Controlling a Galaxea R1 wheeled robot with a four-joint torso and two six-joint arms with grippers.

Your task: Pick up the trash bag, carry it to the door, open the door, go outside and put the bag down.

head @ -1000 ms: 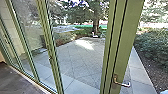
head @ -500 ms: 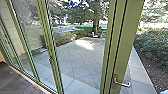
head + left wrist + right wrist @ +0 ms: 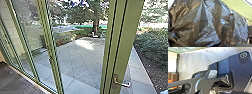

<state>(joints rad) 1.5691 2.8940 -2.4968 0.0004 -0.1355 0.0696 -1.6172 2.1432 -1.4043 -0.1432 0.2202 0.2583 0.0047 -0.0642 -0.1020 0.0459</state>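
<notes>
Though the trash bag (image 3: 205,25) gleams — crinkled plastic — I can't tell either hand's grip.

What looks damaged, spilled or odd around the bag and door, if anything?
Nothing stands out. The trash bag is creased, with no obvious tear; the lever handle sits on the green door frame; the bright patch on the paving looks like sunlight.

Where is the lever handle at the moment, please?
The handle is low on the right of the head view, on the wide green door post.
</notes>
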